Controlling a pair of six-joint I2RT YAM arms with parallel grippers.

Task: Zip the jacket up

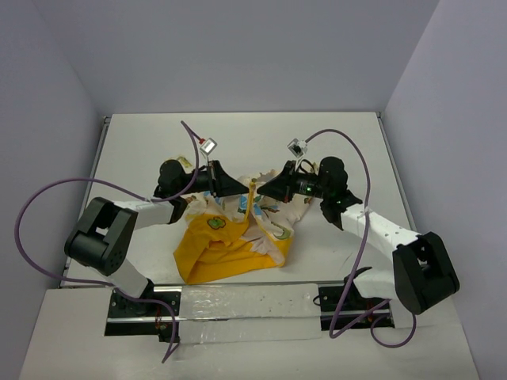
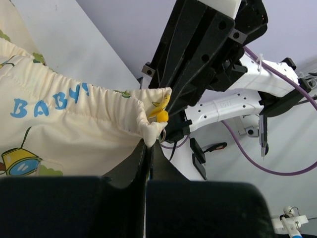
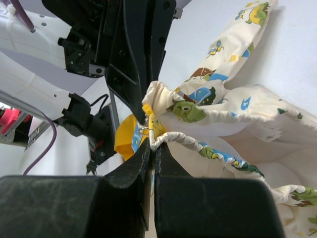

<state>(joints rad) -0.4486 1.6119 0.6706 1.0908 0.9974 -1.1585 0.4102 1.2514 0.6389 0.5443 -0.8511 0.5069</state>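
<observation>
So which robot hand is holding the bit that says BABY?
The left gripper: it pinches the jacket at its gathered hem, beside the blue BABY letters. The right gripper pinches an edge by a green animal print.

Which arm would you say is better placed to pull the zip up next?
Right, probably. The left gripper is shut on the jacket hem just under the yellow zip pull, anchoring it; the right gripper is clamped right beside it.

The jacket point(image 1: 223, 252) lies crumpled on the white table's point(image 1: 238, 134) near half.
</observation>
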